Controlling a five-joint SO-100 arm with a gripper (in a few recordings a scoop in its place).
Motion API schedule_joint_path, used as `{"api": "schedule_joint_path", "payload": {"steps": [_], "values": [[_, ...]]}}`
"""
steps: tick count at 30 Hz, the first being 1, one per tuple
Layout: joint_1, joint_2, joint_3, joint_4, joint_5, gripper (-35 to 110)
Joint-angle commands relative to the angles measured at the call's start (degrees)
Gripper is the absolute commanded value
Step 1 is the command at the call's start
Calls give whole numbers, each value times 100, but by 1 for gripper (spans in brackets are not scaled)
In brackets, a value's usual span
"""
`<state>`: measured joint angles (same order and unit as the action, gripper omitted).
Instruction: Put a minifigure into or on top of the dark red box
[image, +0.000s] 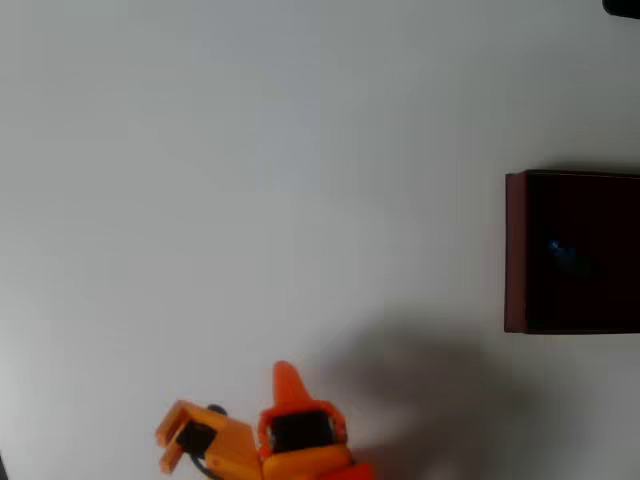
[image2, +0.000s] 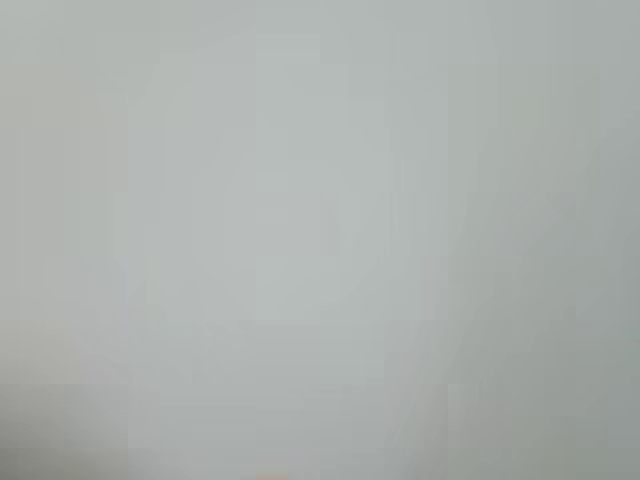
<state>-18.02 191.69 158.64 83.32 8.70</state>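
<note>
Overhead view: white table (image: 250, 180), bare over most of its surface. Dark red box (image: 515, 250), at the right edge, partly cut off by the frame; thin maroon walls, near-black interior. Inside it, a faint bluish speck (image: 560, 250), possibly the minifigure, too dim and small to confirm. Orange arm (image: 300, 440), at the bottom edge, well apart from the box. Gripper (image: 285, 385) seen as one pointed orange finger aimed up the picture; the second finger cannot be made out, so whether it is spread or pressed together cannot be told, and nothing is visibly pinched. Wrist view: plain pale grey-white surface, blurred, with no object distinguishable. Handling, as judgement: a toy figure of this kind would be very light, rigid, smooth hard plastic, apt to slip or flick out of a pinch and to tip at a touch. Best taken across the torso, the widest flat part, not the rounded head; gentle closing pressure suffices. Box: stiff, open-topped, wide mouth, tolerant of a loose drop.
</note>
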Motion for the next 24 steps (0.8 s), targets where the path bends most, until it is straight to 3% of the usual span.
{"api": "schedule_joint_path", "payload": {"steps": [1, 6, 24], "values": [[-519, 44, 439, -246, -308, 0], [-1187, 62, 1354, -598, -439, 0], [-1986, 369, 1433, -545, -756, 0]]}}
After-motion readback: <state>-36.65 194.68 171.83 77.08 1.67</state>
